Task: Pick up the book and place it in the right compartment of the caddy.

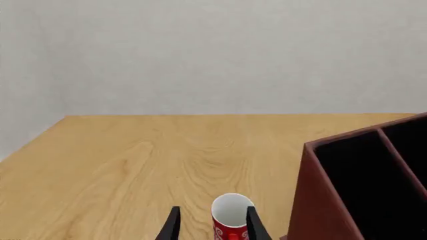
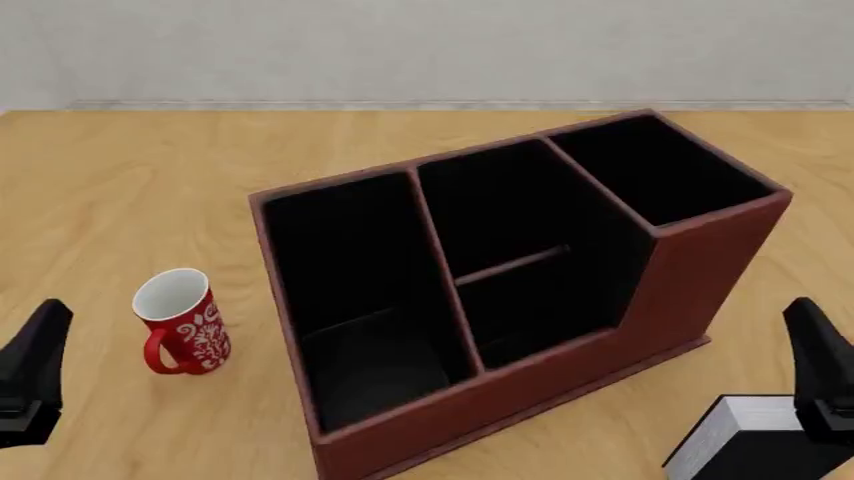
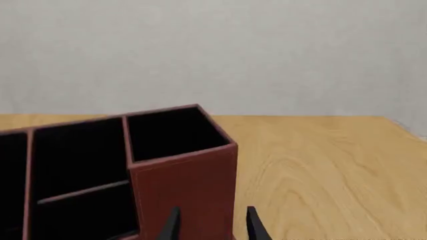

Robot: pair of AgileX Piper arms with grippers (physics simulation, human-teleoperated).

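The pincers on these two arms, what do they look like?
Both are plain black. The left pincer and right pincer each show two slim, flat fingers tapering to pointed tips. No cables, markings or labels are visible. In the front view, only dark wedge-shaped parts appear at the lower corners.

table point(image 2: 120, 180): light wood grain, matt. caddy point(image 2: 694, 270): red-brown leather-look, matt, black lining. Left of caddy, mug point(image 2: 180, 320): glossy red ceramic-look, white inside. book point(image 2: 747, 440): black cover, white paper edges.
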